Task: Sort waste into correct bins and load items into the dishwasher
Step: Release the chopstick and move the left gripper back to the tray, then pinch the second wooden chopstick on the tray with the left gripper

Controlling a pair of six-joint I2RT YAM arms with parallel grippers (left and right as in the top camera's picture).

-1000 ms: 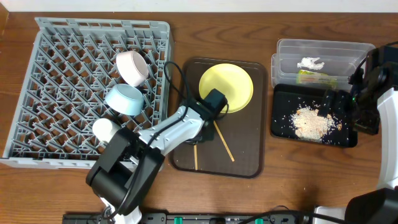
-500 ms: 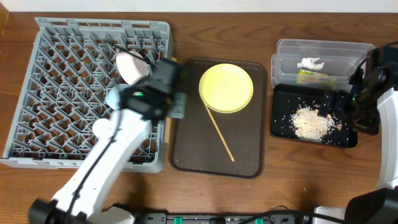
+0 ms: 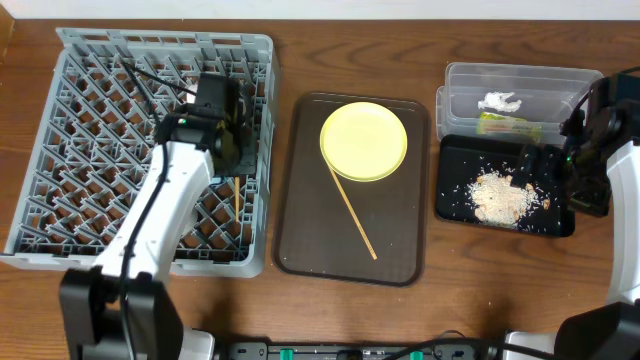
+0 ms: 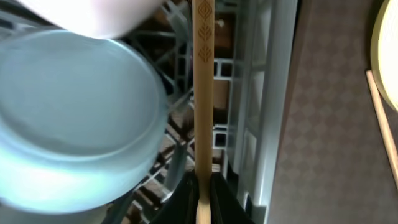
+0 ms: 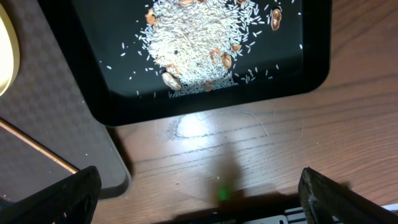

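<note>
My left gripper [image 3: 236,165] is over the right side of the grey dish rack [image 3: 90,120]. It is shut on a wooden chopstick [image 4: 204,93], which lies level over the rack beside its right wall and also shows in the overhead view [image 3: 236,198]. In the left wrist view the light blue bowl [image 4: 68,118] and a white bowl [image 4: 93,15] sit left of the chopstick. In the overhead view my arm hides both bowls. The second chopstick [image 3: 352,212] and the yellow plate [image 3: 364,140] lie on the brown tray [image 3: 390,255]. My right gripper [image 5: 199,208] is open and empty over the near edge of the black tray [image 5: 106,109], which holds crumbs [image 5: 199,43].
The clear tub [image 3: 560,80] behind the black tray [image 3: 455,205] holds the white paper scrap [image 3: 498,102] and the snack wrapper [image 3: 505,122]. Bare wooden table lies in front of the trays. The right arm [image 3: 600,150] stands at the table's right edge.
My left arm swung from the brown tray to the dish rack, carrying one chopstick. The other chopstick stayed on the tray. The right arm has not moved.
</note>
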